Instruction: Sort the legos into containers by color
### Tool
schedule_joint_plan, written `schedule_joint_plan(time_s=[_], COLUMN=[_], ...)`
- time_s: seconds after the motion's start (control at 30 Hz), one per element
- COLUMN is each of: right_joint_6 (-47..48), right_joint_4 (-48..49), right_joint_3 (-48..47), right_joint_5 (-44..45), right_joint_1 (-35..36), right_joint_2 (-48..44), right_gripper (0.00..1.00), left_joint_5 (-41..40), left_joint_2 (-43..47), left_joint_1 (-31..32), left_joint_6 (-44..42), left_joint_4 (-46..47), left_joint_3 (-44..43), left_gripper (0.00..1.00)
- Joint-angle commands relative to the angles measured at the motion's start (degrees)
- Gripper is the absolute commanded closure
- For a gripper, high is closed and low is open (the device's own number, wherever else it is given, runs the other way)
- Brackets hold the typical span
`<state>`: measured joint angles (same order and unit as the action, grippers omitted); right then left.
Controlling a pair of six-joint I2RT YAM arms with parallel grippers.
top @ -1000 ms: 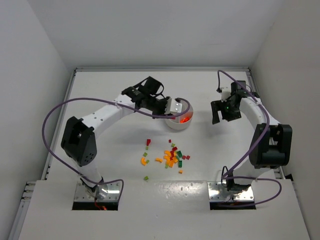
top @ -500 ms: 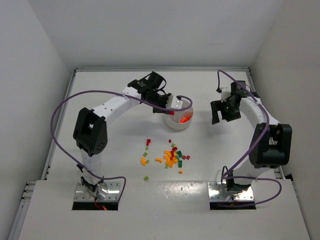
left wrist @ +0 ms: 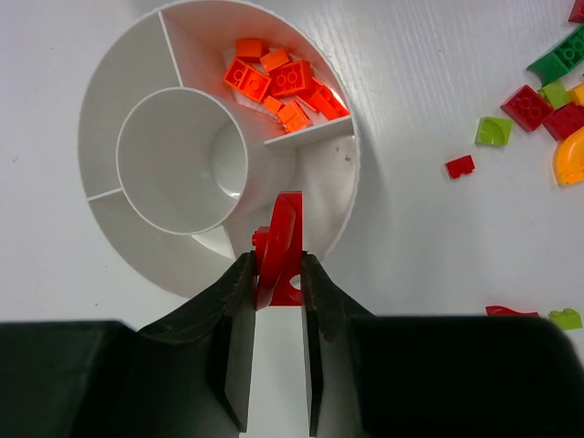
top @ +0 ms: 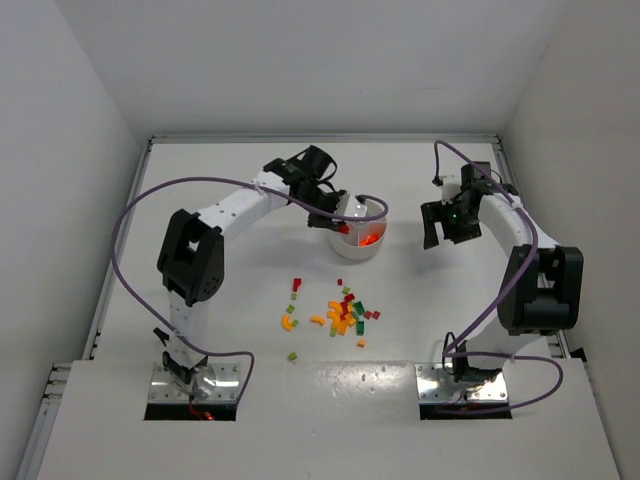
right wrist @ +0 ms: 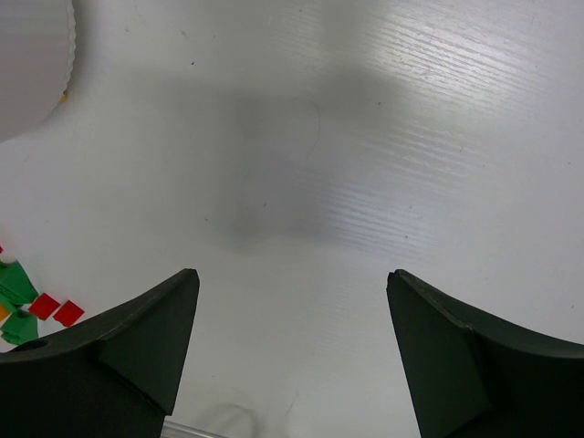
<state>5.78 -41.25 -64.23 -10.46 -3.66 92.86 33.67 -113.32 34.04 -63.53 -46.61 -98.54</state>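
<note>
- No text, label, brand name, number or sign can be read in any of the three views.
- Stud tops on the legos (left wrist: pixel 290 78) are too blurred to show lettering.

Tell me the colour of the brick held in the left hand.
Red; the brick in the left hand shows best in the left wrist view.

We see a glossy round white plastic dish (left wrist: pixel 100 128) and a shiny red plastic brick (left wrist: pixel 281 239). The white tabletop (right wrist: pixel 411 137) looks matt, faintly grained.
</note>
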Motion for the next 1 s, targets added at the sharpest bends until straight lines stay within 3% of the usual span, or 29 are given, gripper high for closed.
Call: schedule_joint_plan(time_s=[0.0, 0.17, 0.3, 0.4, 0.47, 0.5, 0.63, 0.77, 0.83, 0.97], right_joint_6=[-0.2, -0.2, -0.2, -0.2, -0.2, -0.2, -0.2, -0.8, -0.8, -1.3], right_joint_4=[-0.1, -0.1, -0.1, -0.1, -0.1, -0.1, -0.1, 0.6, 0.6, 1.1], right_joint_3=[-2.5, -2.5, -3.0, -3.0, -3.0, -3.0, -3.0, -1.7, -0.9, -0.4], right_joint_5=[0.5, 0.5, 0.5, 0.5, 0.5, 0.0, -0.5, -1.8, -2.5, -3.7], right_joint_1=[-0.3, -0.3, -0.3, -0.3, -0.3, -0.3, -0.3, -0.3, -0.3, 0.2], right_joint_2=[0.3, 0.3, 0.8, 0.8, 0.8, 0.8, 0.8, -0.6, -1.1, -0.5], right_gripper=[0.17, 0.17, 0.17, 0.17, 0.17, 0.17, 0.17, 0.17, 0.17, 0.17], left_joint_5=[2.6, 2.6, 3.2, 3.2, 3.7, 3.7, 3.0, -1.2, -8.0, -11.5], left_joint_2=[-1.2, -2.7, -2.7, -2.1, -0.9, -0.3, 4.2, 11.9, 15.7, 19.1], left_joint_1=[0.1, 0.1, 0.6, 0.6, 0.6, 0.6, -0.5, -3.1, -3.1, -4.2], left_joint_6=[-1.2, 0.3, 0.9, 0.9, 1.6, 2.2, 9.5, 26.4, 32.8, 43.0], left_joint_4=[-0.2, -0.2, 0.4, 0.4, 0.9, 0.9, 1.4, 1.4, 1.4, -0.7], left_joint_3=[-3.5, -5.7, -5.7, -5.7, -5.2, -4.5, -2.7, 5.2, 11.2, 20.1], left_gripper=[0.79, 0.74, 0.64, 0.53, 0.37, 0.35, 0.42, 0.63, 0.63, 0.54])
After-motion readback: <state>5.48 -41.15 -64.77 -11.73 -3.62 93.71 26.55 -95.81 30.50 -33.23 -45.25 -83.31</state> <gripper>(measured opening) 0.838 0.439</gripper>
